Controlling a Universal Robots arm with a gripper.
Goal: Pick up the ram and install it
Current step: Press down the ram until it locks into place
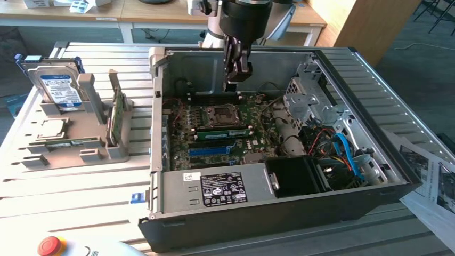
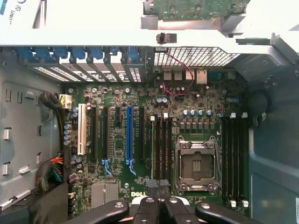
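One upright ram, well clear of gripper

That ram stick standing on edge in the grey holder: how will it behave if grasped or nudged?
The ram looks a thin flat board, so probably stiff and light. Standing on its narrow edge in the holder, it would likely tilt under a sideways push. Being so thin, it may crack if bent.
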